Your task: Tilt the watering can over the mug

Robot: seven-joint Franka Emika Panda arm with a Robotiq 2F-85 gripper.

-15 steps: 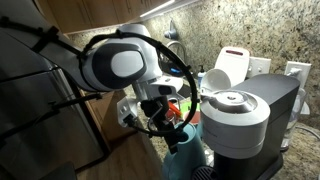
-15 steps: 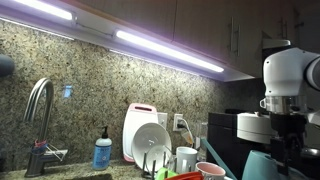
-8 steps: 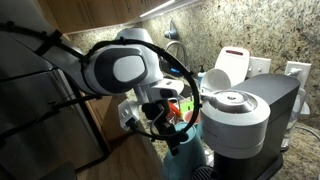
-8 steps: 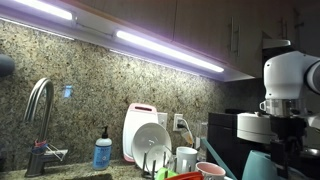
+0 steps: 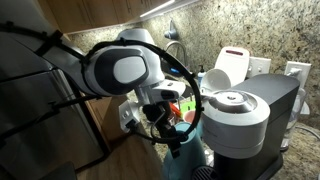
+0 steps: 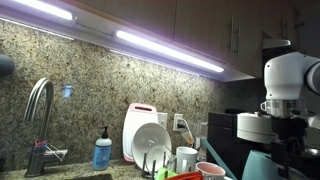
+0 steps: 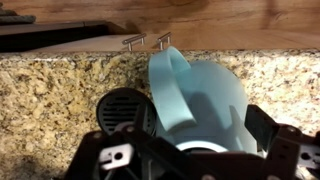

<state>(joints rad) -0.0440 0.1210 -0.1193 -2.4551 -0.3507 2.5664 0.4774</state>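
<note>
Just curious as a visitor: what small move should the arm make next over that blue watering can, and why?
Probably ease the end effector down around the handle of the watering can. Its jaws stand open and empty, and the handle lies ahead, between them in the wrist view.

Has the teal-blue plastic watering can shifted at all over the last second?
No. The teal-blue plastic watering can stands in the same spot against the grey-and-black coffee machine in both exterior views.

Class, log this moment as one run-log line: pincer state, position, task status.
pincer: open | position: jaws straddle the teal watering can from above | grip: none seen | can: beside coffee machine | tilt: not yet done
</note>
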